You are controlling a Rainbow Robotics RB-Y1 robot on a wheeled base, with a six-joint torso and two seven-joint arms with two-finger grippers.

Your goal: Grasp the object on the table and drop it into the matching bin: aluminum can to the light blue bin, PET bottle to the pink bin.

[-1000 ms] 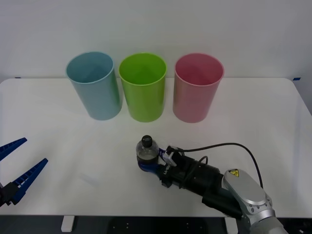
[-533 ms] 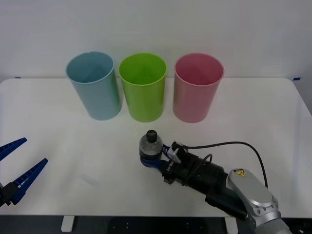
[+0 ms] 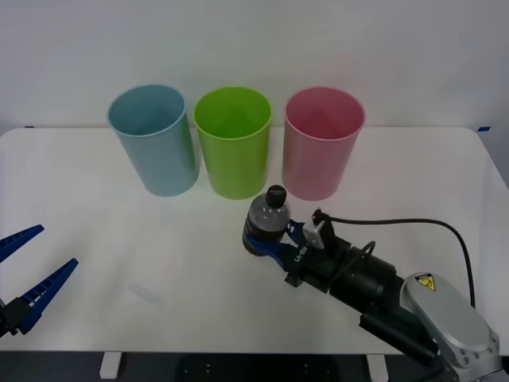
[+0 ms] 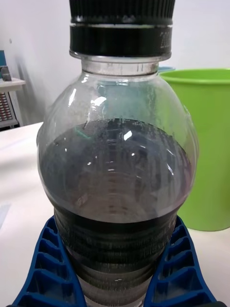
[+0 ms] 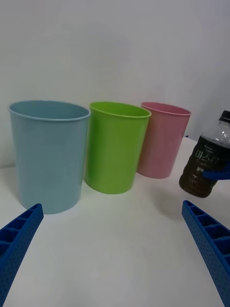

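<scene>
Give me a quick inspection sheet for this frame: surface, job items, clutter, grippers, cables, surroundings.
Surface: white table, bare patches clean.
Job's things: bottle upright, lifted off the table; pink bin and light blue bin upright in the back row.
Clutter: green bin between them.
Grippers: right gripper shut on the bottle's lower body; left gripper open at the table's near left edge.
Cables: black cable looping off the right arm.
Surroundings: plain white wall.

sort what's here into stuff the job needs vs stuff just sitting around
Needed for the job:
PET bottle, clamped in the right gripper and lifted off the table
pink bin, where it goes

Just sitting around:
light blue bin, meant for cans
lime green bin
left gripper, open at the table's near left edge
</scene>
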